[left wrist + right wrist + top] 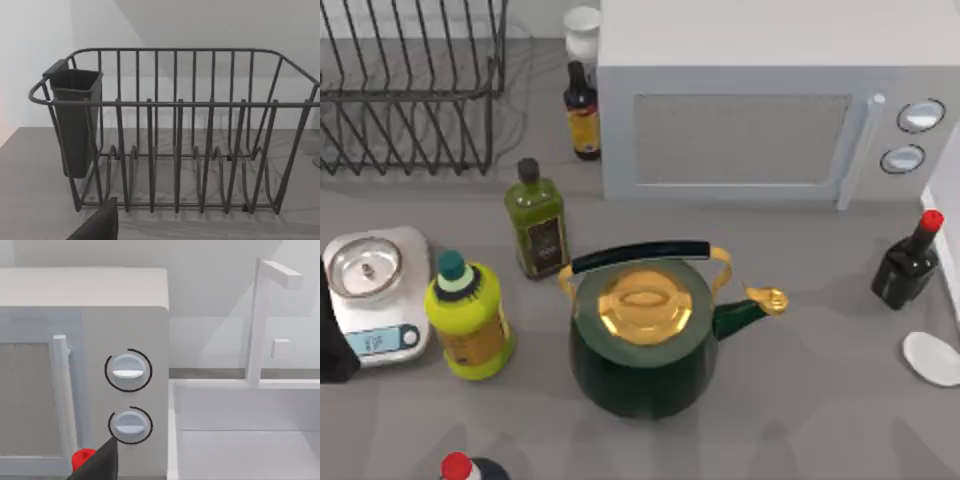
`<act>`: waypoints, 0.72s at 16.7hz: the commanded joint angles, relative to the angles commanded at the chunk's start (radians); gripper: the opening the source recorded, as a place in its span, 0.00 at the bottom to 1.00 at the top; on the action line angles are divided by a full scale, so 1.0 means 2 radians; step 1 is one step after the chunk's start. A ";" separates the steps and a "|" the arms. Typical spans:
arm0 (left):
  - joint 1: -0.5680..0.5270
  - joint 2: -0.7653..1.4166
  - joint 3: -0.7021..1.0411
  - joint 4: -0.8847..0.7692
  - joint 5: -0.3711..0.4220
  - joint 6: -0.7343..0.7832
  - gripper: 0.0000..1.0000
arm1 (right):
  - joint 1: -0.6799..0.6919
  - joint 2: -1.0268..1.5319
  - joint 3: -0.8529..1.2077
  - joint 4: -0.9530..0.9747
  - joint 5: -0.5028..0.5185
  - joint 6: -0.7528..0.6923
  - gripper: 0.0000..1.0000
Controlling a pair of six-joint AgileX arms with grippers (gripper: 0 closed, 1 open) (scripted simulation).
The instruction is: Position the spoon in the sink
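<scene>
Nothing is done yet: the spoon (932, 358) lies on the tabletop (820, 400) at 4 o'clock, beside the sink (240, 440), ungrasped. Neither claw's state can be told.

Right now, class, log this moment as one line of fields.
task: spoon to sink | spoon: on table, right edge, beside red-capped bottle | sink: right of microwave | step: spoon not yet grasped

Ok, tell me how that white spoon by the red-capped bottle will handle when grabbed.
The spoon looks smooth and glossy, so it may slip between the jaws. It lies low on the table with just its rounded bowl seen at the right edge, so a pinch could skid it. It is probably stiff and light, given how small it looks beside the bottle.
</scene>
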 joint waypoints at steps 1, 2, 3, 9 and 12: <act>0.000 0.000 0.000 0.000 0.000 0.000 1.00 | 0.000 0.000 0.000 0.000 0.000 0.000 1.00; 0.000 0.000 0.000 0.000 0.000 0.000 1.00 | 0.000 0.001 0.001 -0.001 0.000 -0.001 1.00; 0.000 0.000 0.000 0.000 0.000 0.000 1.00 | -0.001 0.006 0.006 -0.006 0.000 -0.005 1.00; 0.000 0.000 0.000 0.000 0.000 0.000 1.00 | -0.005 0.152 0.111 -0.128 0.002 -0.107 1.00; 0.000 0.000 0.000 0.000 0.000 0.000 1.00 | -0.008 0.285 0.186 -0.226 0.001 -0.183 1.00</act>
